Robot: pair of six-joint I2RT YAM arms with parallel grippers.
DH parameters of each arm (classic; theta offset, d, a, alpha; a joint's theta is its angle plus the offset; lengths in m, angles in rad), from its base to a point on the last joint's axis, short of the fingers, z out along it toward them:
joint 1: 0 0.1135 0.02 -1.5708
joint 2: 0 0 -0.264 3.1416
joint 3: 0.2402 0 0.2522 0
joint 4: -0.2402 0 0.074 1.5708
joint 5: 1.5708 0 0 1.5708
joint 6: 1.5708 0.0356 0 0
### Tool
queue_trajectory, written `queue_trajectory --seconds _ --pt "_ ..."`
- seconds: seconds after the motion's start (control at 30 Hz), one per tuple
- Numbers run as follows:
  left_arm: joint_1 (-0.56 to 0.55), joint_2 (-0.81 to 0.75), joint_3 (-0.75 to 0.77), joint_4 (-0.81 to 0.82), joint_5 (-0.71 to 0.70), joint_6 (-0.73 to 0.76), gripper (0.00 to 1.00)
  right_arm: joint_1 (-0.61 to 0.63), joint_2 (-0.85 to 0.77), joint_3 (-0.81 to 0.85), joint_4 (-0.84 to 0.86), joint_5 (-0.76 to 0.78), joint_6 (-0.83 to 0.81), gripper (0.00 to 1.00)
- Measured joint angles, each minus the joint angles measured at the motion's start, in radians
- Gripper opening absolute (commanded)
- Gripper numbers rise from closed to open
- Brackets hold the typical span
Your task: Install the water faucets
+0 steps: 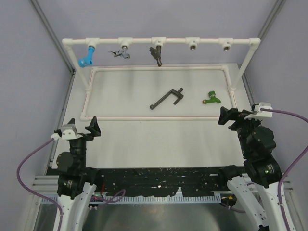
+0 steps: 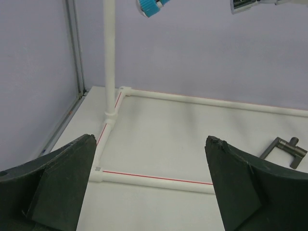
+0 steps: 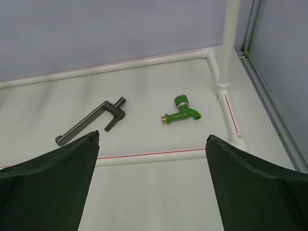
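Observation:
A blue faucet (image 1: 88,57), a silver chrome faucet (image 1: 121,52) and a dark bronze faucet (image 1: 156,54) hang from the three left sockets of the white pipe frame's top rail (image 1: 207,41). The two right sockets (image 1: 193,44) are bare. A long dark T-handled faucet (image 1: 167,98) and a green faucet (image 1: 211,98) lie on the table inside the frame's base; the right wrist view shows both, the T-handled one (image 3: 91,121) left of the green one (image 3: 182,111). My left gripper (image 1: 83,127) (image 2: 150,139) is open and empty, near the frame's front left corner. My right gripper (image 1: 238,117) (image 3: 152,134) is open and empty, in front of the green faucet.
The frame's rectangular base pipe (image 1: 144,118) with a red line lies on the table, with uprights at the left (image 2: 109,57) and right (image 3: 230,43). Grey enclosure walls and metal posts (image 1: 53,29) bound the sides. A black cable track (image 1: 159,180) runs along the near edge.

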Motion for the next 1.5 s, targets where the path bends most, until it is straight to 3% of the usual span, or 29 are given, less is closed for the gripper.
queue_trajectory --seconds 0.23,0.43,0.73,1.0,1.5 --pt "0.0 0.008 -0.002 0.039 -0.056 -0.026 1.0 0.0 0.063 0.0 0.005 -0.004 0.013 0.96" --pt "0.0 0.083 0.006 0.022 -0.056 -0.067 1.0 0.0 0.149 -0.038 0.086 -0.105 0.035 0.95" --pt "-0.003 0.277 0.139 -0.122 -0.078 -0.178 1.0 0.0 0.594 0.063 0.075 -0.178 0.116 0.95" --pt "-0.005 0.617 0.243 -0.251 -0.017 -0.273 1.0 0.0 0.837 0.066 0.082 -0.201 0.158 0.95" --pt "-0.006 1.431 0.592 -0.238 0.143 -0.309 0.95 -0.005 0.986 0.067 0.23 -0.27 0.181 0.95"
